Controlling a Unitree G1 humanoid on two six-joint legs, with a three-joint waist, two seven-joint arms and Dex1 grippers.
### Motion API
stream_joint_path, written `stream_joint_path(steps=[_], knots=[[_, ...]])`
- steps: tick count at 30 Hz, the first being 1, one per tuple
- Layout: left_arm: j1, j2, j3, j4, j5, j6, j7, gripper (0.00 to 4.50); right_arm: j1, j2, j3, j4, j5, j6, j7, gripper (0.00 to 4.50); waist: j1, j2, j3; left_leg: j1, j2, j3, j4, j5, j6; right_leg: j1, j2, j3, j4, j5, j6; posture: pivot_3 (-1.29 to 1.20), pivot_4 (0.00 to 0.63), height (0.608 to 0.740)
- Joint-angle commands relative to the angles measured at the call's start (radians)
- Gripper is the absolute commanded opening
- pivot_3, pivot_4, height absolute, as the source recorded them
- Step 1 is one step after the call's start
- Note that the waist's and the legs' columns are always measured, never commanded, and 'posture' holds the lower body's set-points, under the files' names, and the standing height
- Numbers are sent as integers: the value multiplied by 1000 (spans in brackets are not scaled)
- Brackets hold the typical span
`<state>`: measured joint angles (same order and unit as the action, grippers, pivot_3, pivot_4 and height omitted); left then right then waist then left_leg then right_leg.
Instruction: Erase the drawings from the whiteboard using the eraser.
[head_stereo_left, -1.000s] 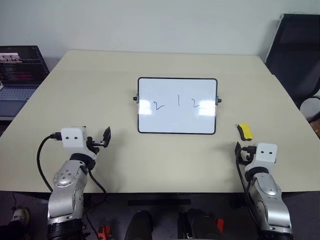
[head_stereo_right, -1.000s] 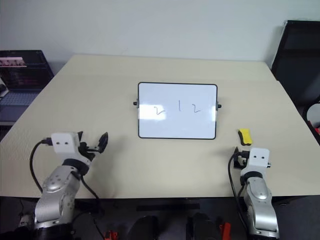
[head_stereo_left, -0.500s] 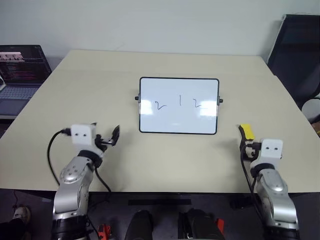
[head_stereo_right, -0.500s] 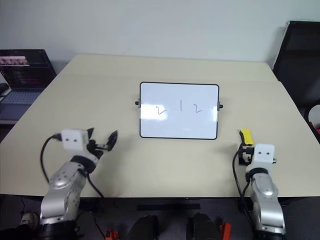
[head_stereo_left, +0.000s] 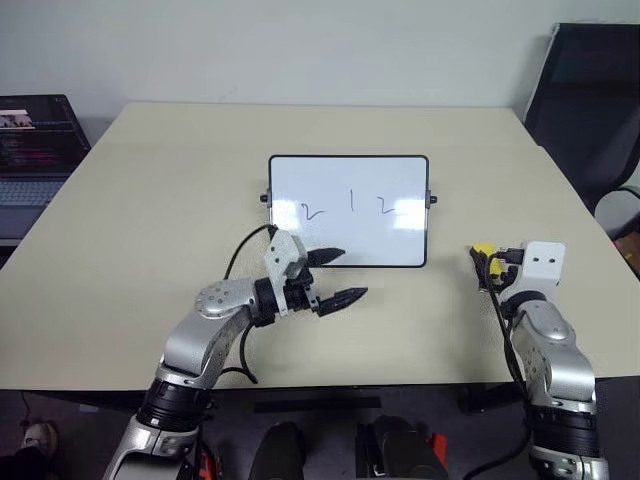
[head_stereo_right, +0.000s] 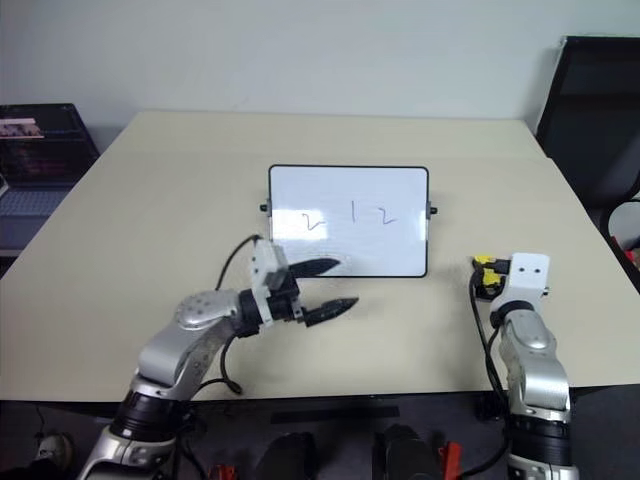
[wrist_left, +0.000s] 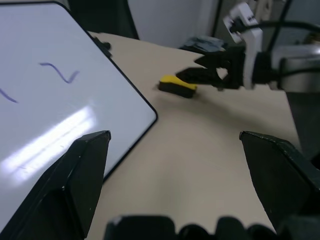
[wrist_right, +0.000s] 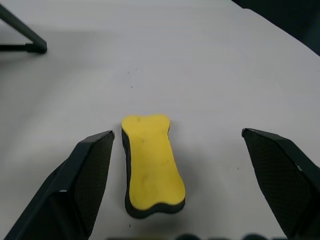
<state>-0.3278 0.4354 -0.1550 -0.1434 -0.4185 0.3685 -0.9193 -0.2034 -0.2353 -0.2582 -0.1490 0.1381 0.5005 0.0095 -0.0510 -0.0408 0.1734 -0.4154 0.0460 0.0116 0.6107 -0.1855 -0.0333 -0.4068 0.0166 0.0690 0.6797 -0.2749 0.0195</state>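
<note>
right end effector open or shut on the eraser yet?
Open. The right end effector has its fingers spread wide on either side of the eraser, which lies flat on the table, untouched.

An office or lab: plain beige table (head_stereo_left: 150, 200), open laptop (head_stereo_left: 35, 150), black office chair (head_stereo_left: 590, 100), white wall.

The left gripper (head_stereo_left: 335, 277) has been swung across from the table's left side, so that its spread fingers (head_stereo_left: 343, 297) are now pointed sideways just before the near edge of the whiteboard (head_stereo_left: 347, 177). The right gripper (wrist_right: 175, 195) has been carried forward, and the eraser (wrist_right: 149, 164) now lies between its wide-spread fingers.
</note>
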Motion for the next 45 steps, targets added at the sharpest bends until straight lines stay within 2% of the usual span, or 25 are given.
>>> stream_joint_path(steps=[1,11,32,36,43,45], knots=[[-42,-6,-26,29,24,-49,-44,4500,-40,10,-27,5,27,22,-9,4468,0,0,0,0,0,0,0,0,0,0,0,0,0,0,0,0,150,740],[-64,-38,-36,102,93,-152,-50,4500,-88,25,-18,57,52,62,-13,4468,0,0,0,-1,0,0,0,0,0,0,0,0,-1,0,0,0,150,740],[-45,-23,-15,81,98,-153,-46,4500,-90,32,-23,100,47,50,-23,4468,0,0,0,-1,0,0,0,0,0,0,0,0,-1,0,0,0,150,740],[-55,-22,-14,84,98,-150,-48,4500,-86,35,-29,95,50,50,-28,3664,0,0,0,-1,0,0,0,0,0,0,0,0,-1,0,0,0,150,740],[-67,-24,-15,87,101,-152,-47,4500,-84,42,-28,92,51,44,-35,1174,0,0,0,-1,0,0,0,0,0,0,0,0,-1,0,0,0,150,740],[-67,-24,-14,86,101,-152,-46,4500,-82,45,-28,91,50,43,-36,991,0,0,0,-1,0,0,0,0,0,0,0,0,-1,0,0,0,150,740]])
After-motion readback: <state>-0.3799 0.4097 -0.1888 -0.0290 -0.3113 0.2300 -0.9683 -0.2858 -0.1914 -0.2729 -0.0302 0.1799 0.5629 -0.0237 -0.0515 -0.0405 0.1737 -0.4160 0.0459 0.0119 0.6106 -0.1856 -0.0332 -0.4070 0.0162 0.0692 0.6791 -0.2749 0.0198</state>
